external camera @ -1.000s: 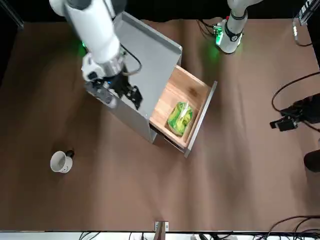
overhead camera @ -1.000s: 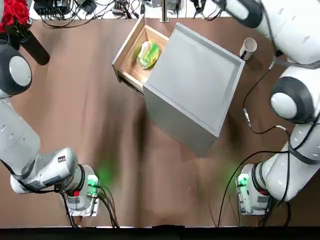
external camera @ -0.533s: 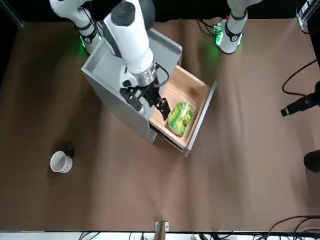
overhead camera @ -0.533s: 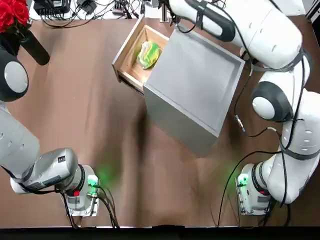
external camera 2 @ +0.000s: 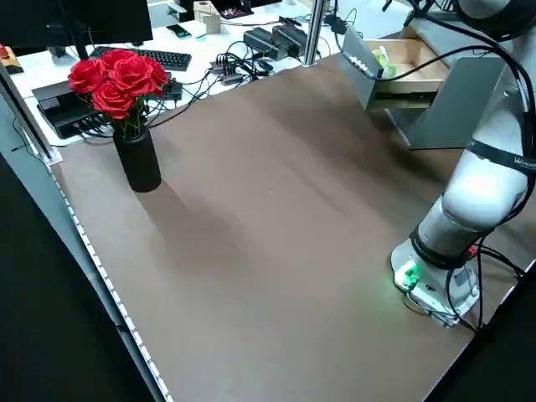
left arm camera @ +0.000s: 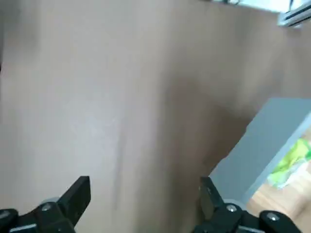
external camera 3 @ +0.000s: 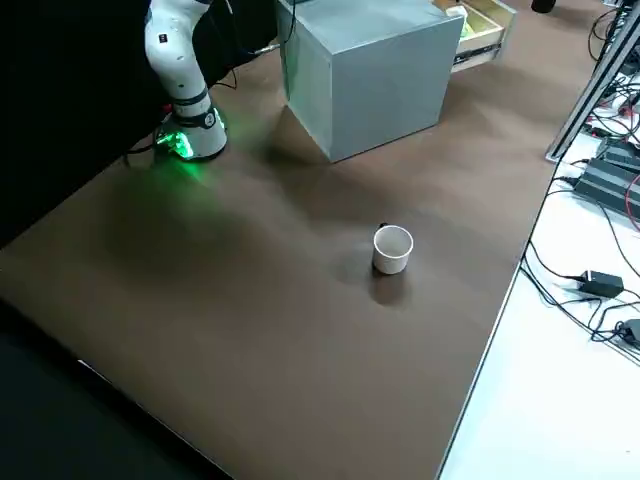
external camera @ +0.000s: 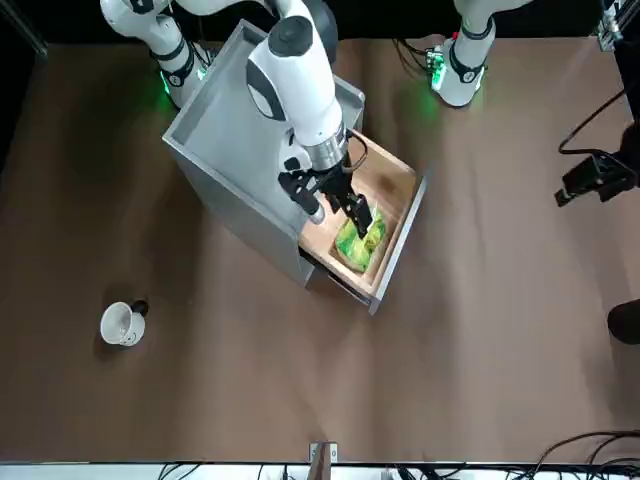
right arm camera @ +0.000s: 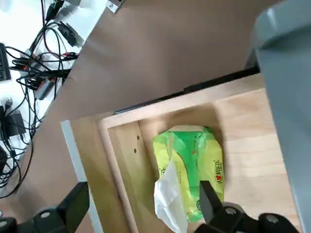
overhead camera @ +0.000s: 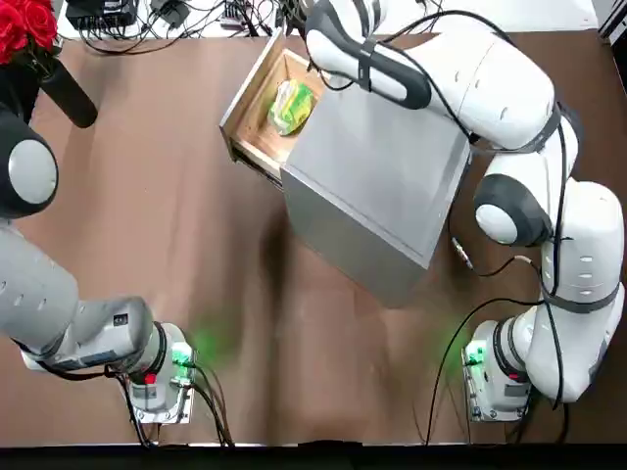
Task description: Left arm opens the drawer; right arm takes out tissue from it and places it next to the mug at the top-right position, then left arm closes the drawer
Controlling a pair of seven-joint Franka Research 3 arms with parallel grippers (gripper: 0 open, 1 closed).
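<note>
- Black left end effector: wide open, empty, over the brown surface.
- Yellow-green tissue packet: in the open light-wood drawer, below the black, empty, wide-open right end effector.
- White mug: on the surface; black cables beyond.

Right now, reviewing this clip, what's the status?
Right claw open, above the drawer. Tissue inside, ungripped. Left claw open, off to the drawer's side. Nothing seen blocking the tissue.
</note>
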